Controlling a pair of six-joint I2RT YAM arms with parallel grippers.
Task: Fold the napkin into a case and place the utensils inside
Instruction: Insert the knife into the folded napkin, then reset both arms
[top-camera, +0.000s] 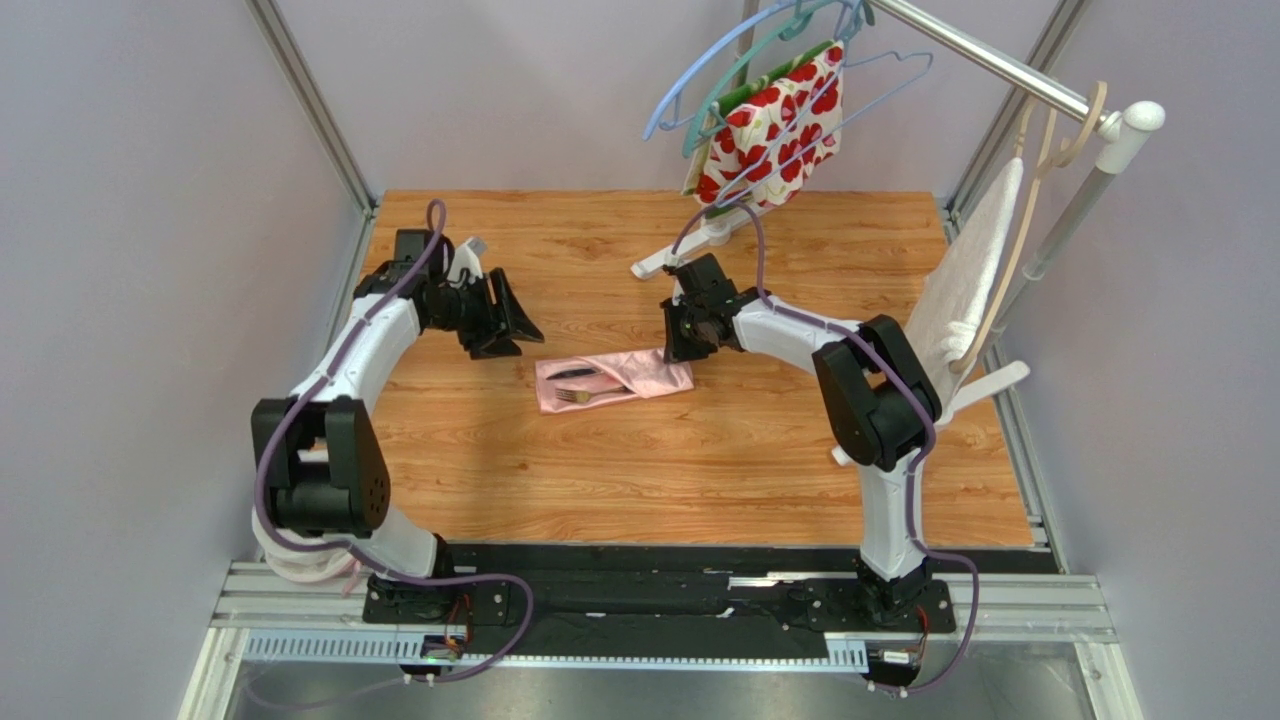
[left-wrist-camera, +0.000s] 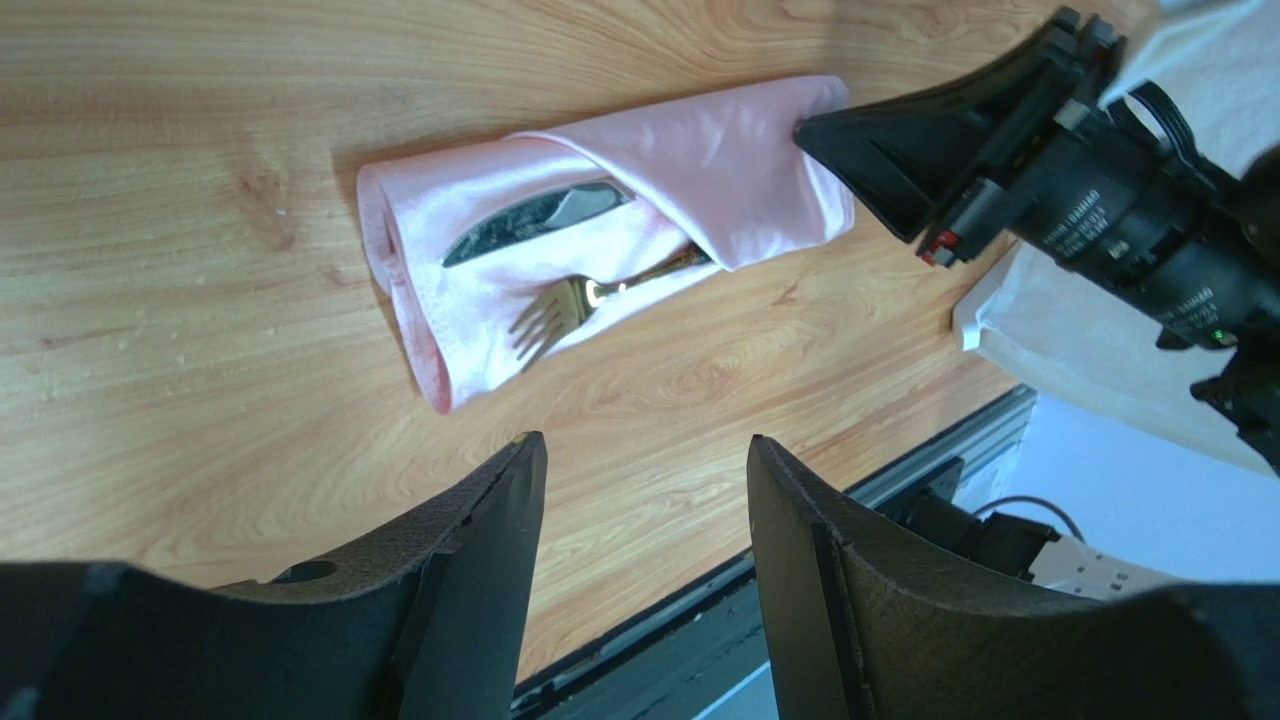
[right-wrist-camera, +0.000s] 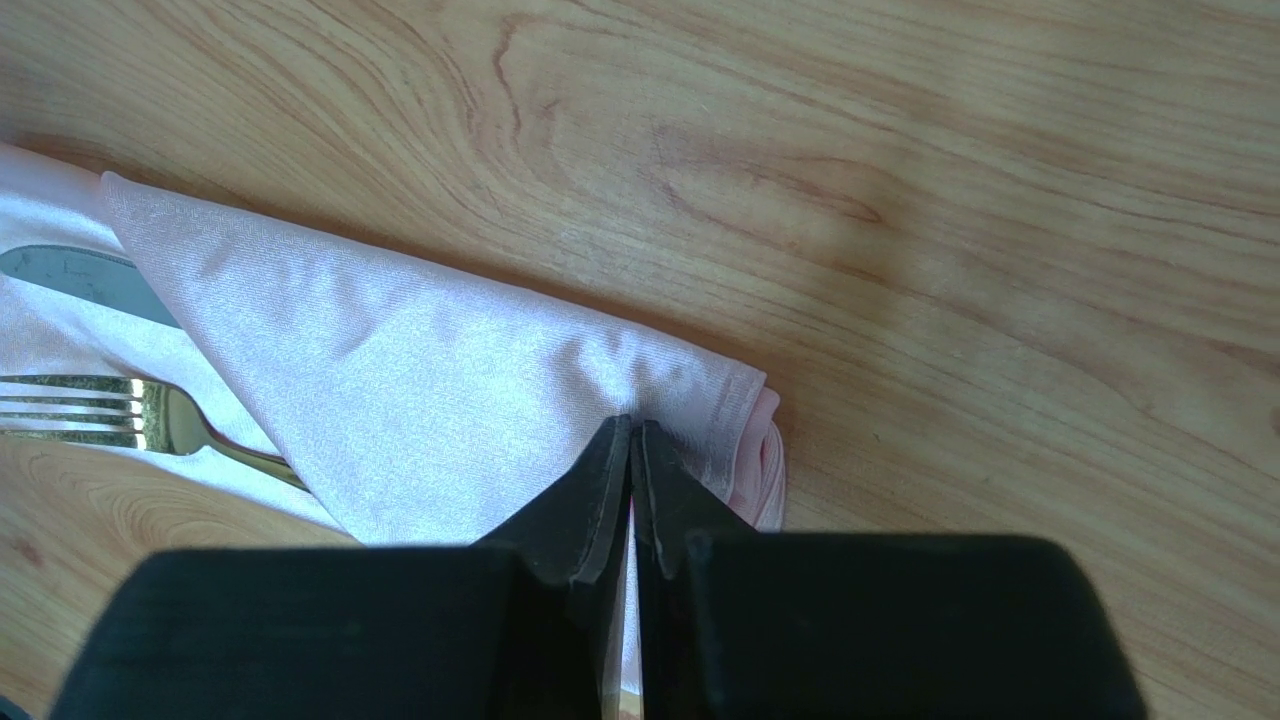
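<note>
Closest to the right wrist camera, the right gripper (right-wrist-camera: 631, 432) has its black jaws pressed almost together on the hemmed right-hand end of the napkin (right-wrist-camera: 421, 390), and the cloth puckers where the tips pinch it. This light-pink napkin lies folded into a flat oblong case near the middle of the wooden tabletop (top-camera: 676, 465), its long side roughly parallel to the near edge. A diagonal flap covers the handles of the utensils. The fork (left-wrist-camera: 564, 308) tines and the darker knife (left-wrist-camera: 534, 222) blade show at the open end, which faces the table's left edge. The left gripper (left-wrist-camera: 646, 443) stands with its jaws wide apart and holds nothing, above bare wood to the left of the napkin and clear of it. A red-and-white floral cloth (top-camera: 774, 128) hangs on hangers over the far edge, and a white cloth (top-camera: 969, 278) hangs by the right edge.
</note>
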